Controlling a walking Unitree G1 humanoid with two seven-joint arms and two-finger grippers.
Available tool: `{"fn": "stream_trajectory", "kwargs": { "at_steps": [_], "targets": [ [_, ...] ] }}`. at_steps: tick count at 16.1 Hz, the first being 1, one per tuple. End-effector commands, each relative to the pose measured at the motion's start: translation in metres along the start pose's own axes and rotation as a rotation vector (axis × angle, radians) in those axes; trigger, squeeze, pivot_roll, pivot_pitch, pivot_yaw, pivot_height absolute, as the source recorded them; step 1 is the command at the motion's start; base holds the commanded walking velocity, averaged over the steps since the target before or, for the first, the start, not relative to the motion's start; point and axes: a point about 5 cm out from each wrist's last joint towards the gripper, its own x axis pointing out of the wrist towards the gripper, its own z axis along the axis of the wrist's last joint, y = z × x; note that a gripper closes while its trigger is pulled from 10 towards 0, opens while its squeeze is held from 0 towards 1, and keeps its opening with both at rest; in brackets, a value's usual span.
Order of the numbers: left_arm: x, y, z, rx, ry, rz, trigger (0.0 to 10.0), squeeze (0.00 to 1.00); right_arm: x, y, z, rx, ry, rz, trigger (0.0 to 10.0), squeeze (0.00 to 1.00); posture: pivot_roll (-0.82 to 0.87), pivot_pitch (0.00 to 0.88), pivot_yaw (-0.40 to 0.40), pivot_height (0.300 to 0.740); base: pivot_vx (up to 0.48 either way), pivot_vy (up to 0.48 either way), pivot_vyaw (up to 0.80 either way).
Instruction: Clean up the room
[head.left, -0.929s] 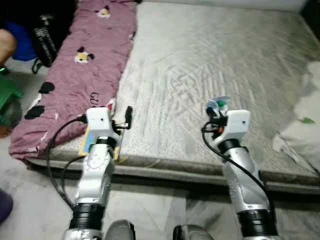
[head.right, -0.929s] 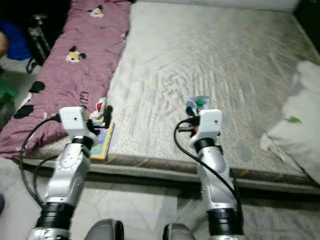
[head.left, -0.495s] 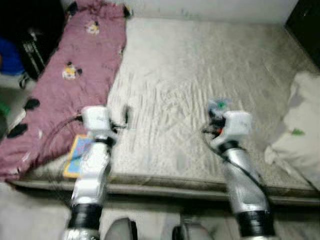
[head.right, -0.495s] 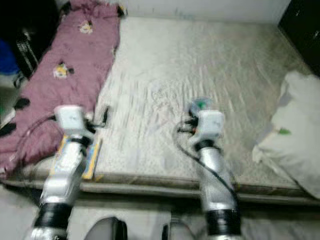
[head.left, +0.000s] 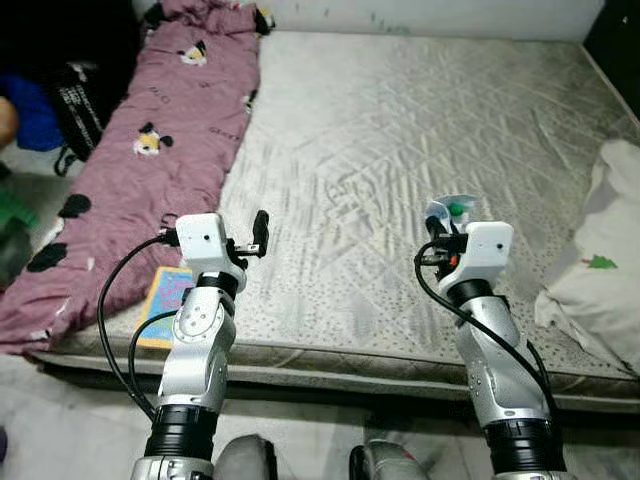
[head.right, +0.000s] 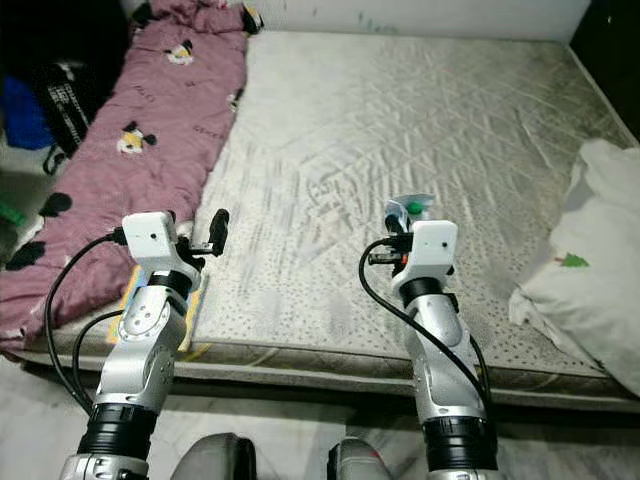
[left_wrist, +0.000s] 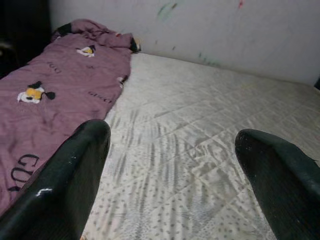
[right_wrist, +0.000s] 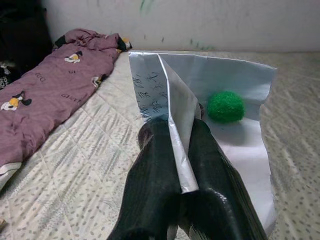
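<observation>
Near edge, left: a colourful book (head.left: 168, 302) lies flat at the bed's (head.left: 420, 130) near-left corner, just beside the edge of the purple blanket (head.left: 150, 150), partly hidden under the left arm.
Left gripper: the left gripper (left_wrist: 172, 165) hovers over the near edge of the bed, its 2 black fingers (left_wrist: 75, 180) wide apart with nothing between them, aimed up the mattress toward the far wall.
Key relation: the book sits below and behind the left fingers, on the blanket side; the left arm is clearly the nearer of the 2, so a pickup would likely call for a pull back and a turn downward.
Book axis: its long side appears to run from the near edge toward the far edge of the bed, though the arm covers part of it.
Right gripper: the right gripper (right_wrist: 172, 165) is raised over the near edge, fingers pressed together on a crumpled sheet of white paper (right_wrist: 220, 95) with a green blob (right_wrist: 226, 105) on it.
Near-right corner: a white pillow (head.left: 605, 270) with a small green print slumps over the right edge of the bed, well apart from the right gripper.
Far-left corner: the blanket runs the whole left edge and bunches at the wall.
</observation>
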Motion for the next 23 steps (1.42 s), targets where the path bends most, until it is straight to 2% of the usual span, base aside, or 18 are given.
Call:
{"fn": "stream_trajectory", "kwargs": {
  "at_steps": [1,17,21,23],
  "targets": [
    [0.0001,0.004,-0.0005,0.008,0.008,0.007,10.0,0.0,0.0,0.0024,-0.0025,0.009,0.011,0.007,10.0,0.0,-0.05,0.145,0.011,0.74,0.0,0.48,-0.46],
    [0.0014,0.0021,-0.0007,0.008,0.008,0.001,10.0,0.0,0.0005,0.007,-0.002,0.005,-0.004,0.057,10.0,0.0,-0.05,0.128,0.012,0.74,0.0,0.48,0.0],
    [0.0025,0.0028,-0.0004,0.007,0.01,0.008,10.0,0.0,0.0017,0.011,-0.0007,-0.022,-0.012,0.083,10.0,0.0,-0.05,0.134,0.012,0.74,0.0,0.48,0.0],
    [0.0027,0.0029,-0.0001,0.012,0.008,0.011,10.0,0.0,0.0018,0.0089,-0.0009,-0.002,-0.013,0.07,10.0,0.0,-0.05,0.136,0.012,0.74,0.0,0.48,0.0]
  ]
}}
